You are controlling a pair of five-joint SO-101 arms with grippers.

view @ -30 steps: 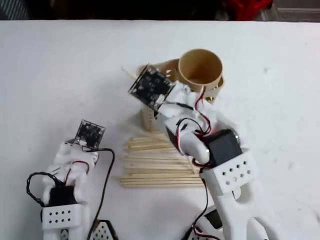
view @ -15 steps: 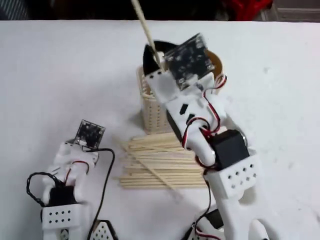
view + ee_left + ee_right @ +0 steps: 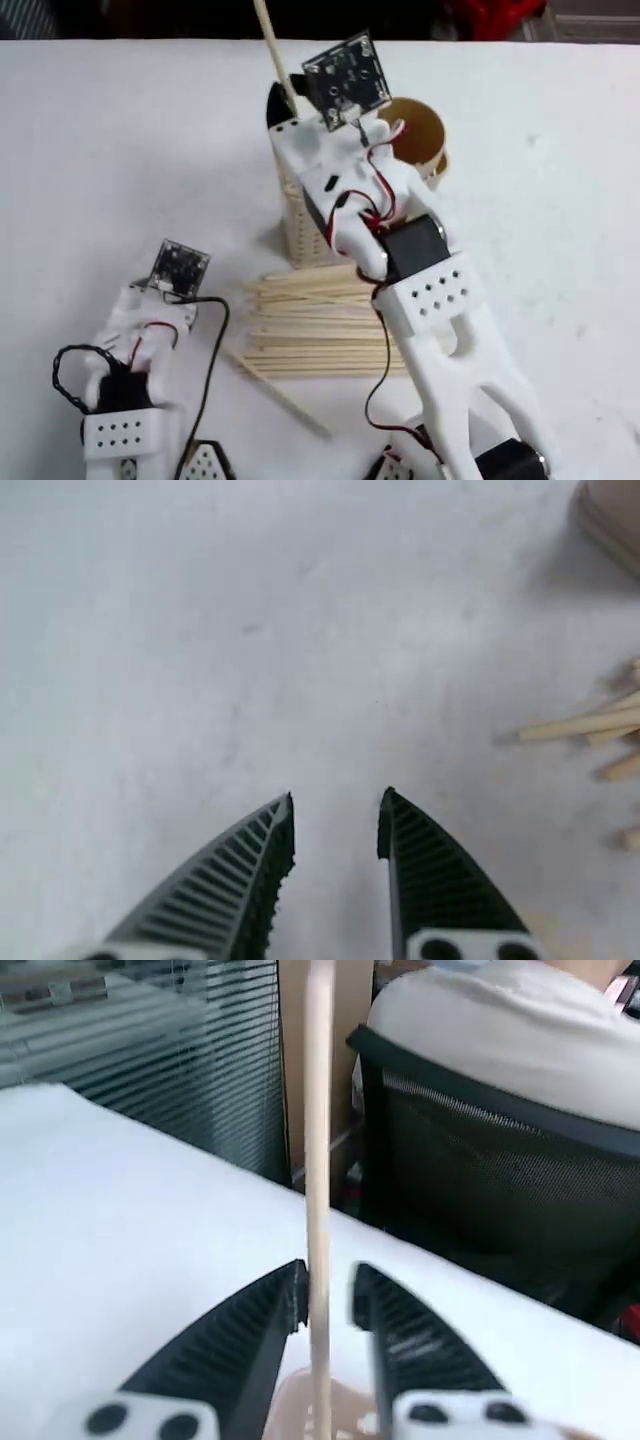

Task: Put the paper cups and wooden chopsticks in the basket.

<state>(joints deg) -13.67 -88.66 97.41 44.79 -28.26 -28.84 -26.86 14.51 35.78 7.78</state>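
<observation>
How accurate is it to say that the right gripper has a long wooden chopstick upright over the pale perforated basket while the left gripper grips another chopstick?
Not quite: the left gripper is open and empty above the white table, as the left wrist view shows. The rest stands: the right gripper has a long wooden chopstick upright over the pale perforated basket.

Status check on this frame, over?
Left gripper open, low over table. Right gripper above basket, jaws slack around chopstick. Cup in basket; pile on table. No obstruction seen.
</observation>
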